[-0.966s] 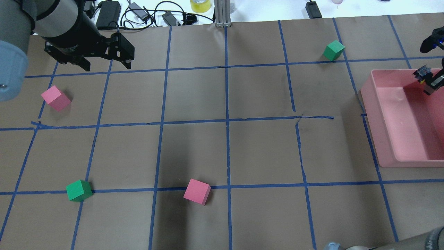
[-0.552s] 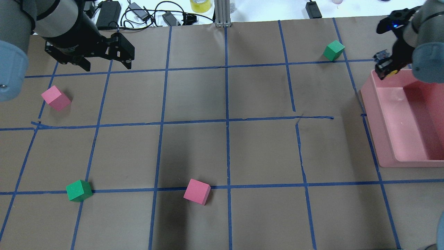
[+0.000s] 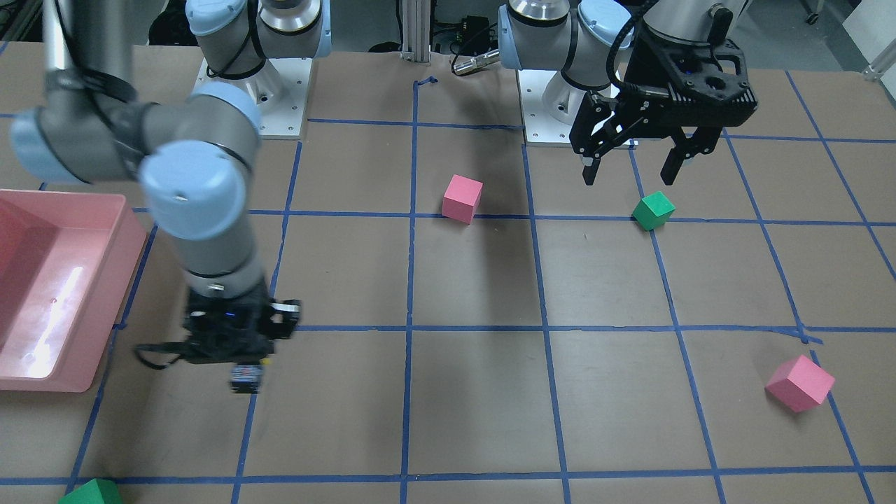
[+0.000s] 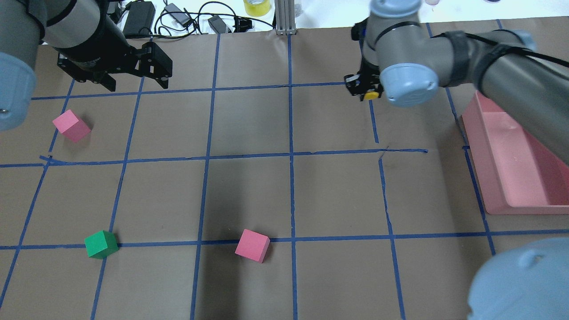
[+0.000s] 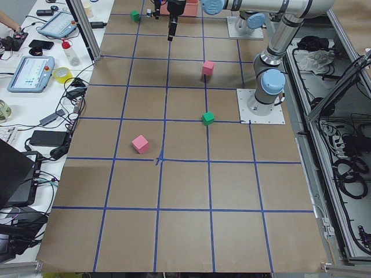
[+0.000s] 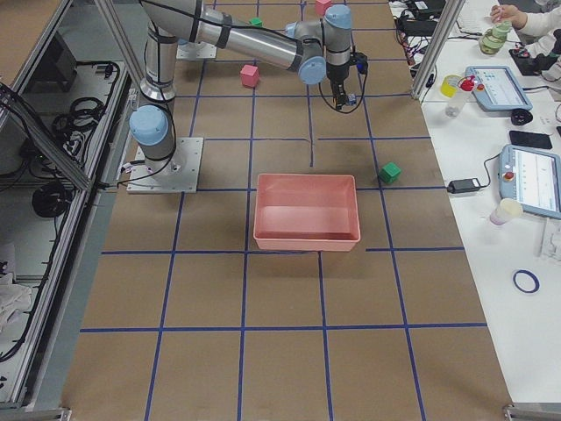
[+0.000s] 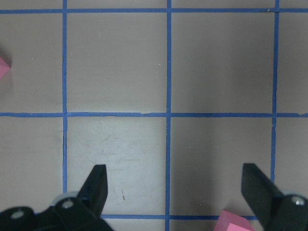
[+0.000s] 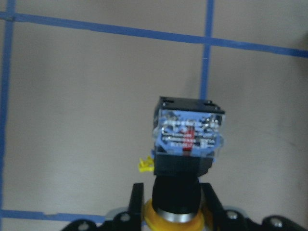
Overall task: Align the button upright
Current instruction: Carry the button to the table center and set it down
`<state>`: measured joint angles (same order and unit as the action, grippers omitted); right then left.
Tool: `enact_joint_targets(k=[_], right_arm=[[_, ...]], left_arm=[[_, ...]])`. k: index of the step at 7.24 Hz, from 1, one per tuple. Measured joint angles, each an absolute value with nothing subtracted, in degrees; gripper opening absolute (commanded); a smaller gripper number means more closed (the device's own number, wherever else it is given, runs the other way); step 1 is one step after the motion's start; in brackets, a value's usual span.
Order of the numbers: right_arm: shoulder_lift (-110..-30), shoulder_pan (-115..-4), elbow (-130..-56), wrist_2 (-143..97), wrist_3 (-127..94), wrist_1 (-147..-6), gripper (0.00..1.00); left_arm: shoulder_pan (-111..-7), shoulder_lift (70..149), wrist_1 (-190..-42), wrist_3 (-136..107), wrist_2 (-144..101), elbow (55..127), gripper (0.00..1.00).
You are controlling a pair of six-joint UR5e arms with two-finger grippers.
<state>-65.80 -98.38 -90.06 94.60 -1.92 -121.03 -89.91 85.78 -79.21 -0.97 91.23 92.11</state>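
Looking across the table at the robot, the right gripper (image 3: pixel 241 367) hangs above the brown table (image 3: pixel 476 420), near the pink bin (image 3: pixel 63 287) at the table's edge. It holds the button (image 3: pixel 246 376), which sticks out below it and is up in the air. The left gripper (image 3: pixel 630 171) hangs wide and holds nothing, close to a green cube (image 3: pixel 653 211). A pink cube (image 3: pixel 463 198) sits near the robot's edge, another pink cube (image 3: pixel 800 383) lies far off to the side, and a second green cube (image 3: pixel 91 492) peeks in at the near corner.

From over the robot's shoulders, the button's yellow cap (image 4: pixel 371 95) shows beside the right arm's blue joint (image 4: pixel 406 84), toward the far edge of the table. The left gripper (image 4: pixel 135 82) hangs wide near the far left corner.

From the left end, the right gripper (image 5: pixel 173 26) is small and far away, and how its fingers stand cannot be told from here.

From the right end, it (image 6: pixel 349 95) hangs past the bin (image 6: pixel 307 213).

The left wrist camera shows two black fingers (image 7: pixel 98 185) spread far apart over blue tape lines (image 7: pixel 168 115).

The right wrist camera shows the fingers (image 8: pixel 137 197) closed on the button (image 8: pixel 187 139) at its neck, by the yellow cap. The black body with its shiny label points away from the gripper, above the table and not touching it.
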Motion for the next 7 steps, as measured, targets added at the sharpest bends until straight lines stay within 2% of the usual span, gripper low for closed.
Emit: enact_joint_targets(k=[3,7], right_arm=[[-57.26,-105.09,-84.38,87.78,-5.57,-119.25,0.0],[-54.07,-109.19,-82.69,84.31,-4.9,-116.68,0.0]], left_arm=[[-89.95,85.78,-79.27,-0.97,91.23,92.11,1.0],[-90.03,85.78,-79.32,-1.37,91.41,92.78,1.0]])
